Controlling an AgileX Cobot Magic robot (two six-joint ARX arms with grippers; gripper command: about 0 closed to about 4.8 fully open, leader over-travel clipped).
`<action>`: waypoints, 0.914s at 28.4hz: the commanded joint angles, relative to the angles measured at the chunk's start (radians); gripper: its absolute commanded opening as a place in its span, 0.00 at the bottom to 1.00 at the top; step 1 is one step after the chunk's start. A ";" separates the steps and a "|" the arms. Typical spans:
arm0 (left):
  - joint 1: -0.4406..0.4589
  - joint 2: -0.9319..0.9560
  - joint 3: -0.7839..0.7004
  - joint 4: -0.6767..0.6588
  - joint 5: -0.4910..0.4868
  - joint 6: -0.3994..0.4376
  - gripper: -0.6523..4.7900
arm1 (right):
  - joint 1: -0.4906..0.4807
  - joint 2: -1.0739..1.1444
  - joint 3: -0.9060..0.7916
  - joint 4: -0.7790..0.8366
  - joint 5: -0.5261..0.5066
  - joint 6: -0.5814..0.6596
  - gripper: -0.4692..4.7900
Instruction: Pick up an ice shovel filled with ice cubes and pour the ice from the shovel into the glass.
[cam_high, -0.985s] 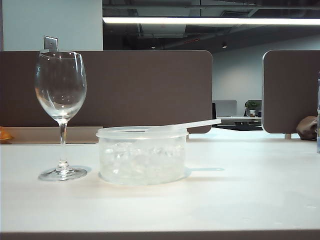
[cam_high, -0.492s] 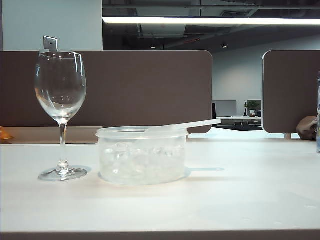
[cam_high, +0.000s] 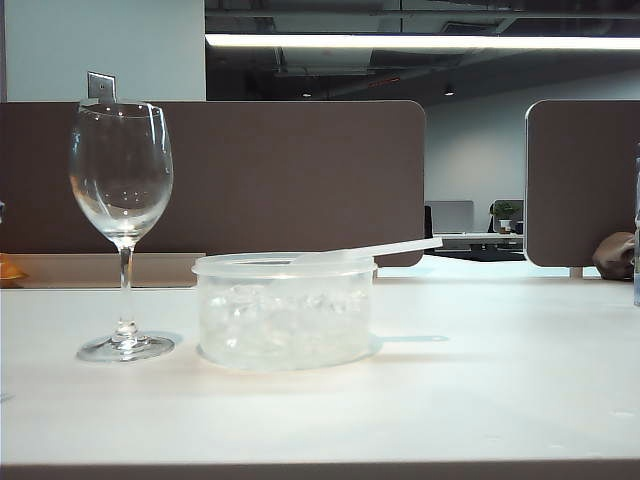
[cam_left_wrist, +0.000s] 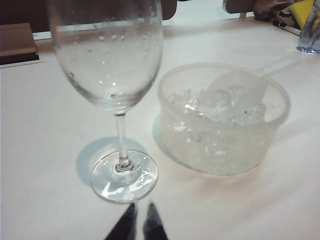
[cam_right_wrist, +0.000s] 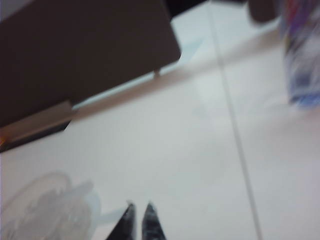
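- Glass (cam_high: 121, 180) stands upright on the tabletop (cam_high: 480, 400), empty apart from droplets on the bowl (clear in the left wrist view). Tub (cam_high: 285, 310) sits just beside it, not touching.
- Shovel (cam_left_wrist: 235, 92) lies in the tub on the ice (cam_left_wrist: 200, 100), handle resting over the rim and pointing away from the glass. Its bowl looks loaded, though that is hard to judge.
- Left gripper (cam_left_wrist: 140, 222) hovers low, near the foot of the glass; fingers nearly together, holding nothing.
- Right gripper (cam_right_wrist: 138, 220) hangs over bare tabletop beside the tub, near the handle end; fingers close together, a thin gap between them, empty. Picture is blurred.
- Risk: the glass is tall on a narrow foot. A nudge from the left gripper would tip it.
- Risk: the handle is thin, flat and probably slick. Fingers this narrow would have to spread first; a poor pinch could let the shovel twist and shed ice before the glass.
- Risk: lifting the handle against the rim could drag the light tub.
- Views: exterior view shows neither gripper, but gives the heights of glass rim and handle. Left wrist view alone shows inside the tub. All three views show a bottle (cam_right_wrist: 302, 55) off to the side.
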 joint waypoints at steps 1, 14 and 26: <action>0.001 0.001 0.001 0.009 -0.002 -0.003 0.17 | 0.000 0.003 0.129 -0.098 0.058 -0.035 0.08; 0.001 0.001 0.001 0.008 -0.003 -0.003 0.17 | 0.001 0.463 0.573 -0.628 -0.301 -0.115 0.08; 0.003 0.000 0.001 0.009 -0.002 -0.003 0.17 | 0.016 0.811 0.545 -0.270 -0.370 0.018 0.09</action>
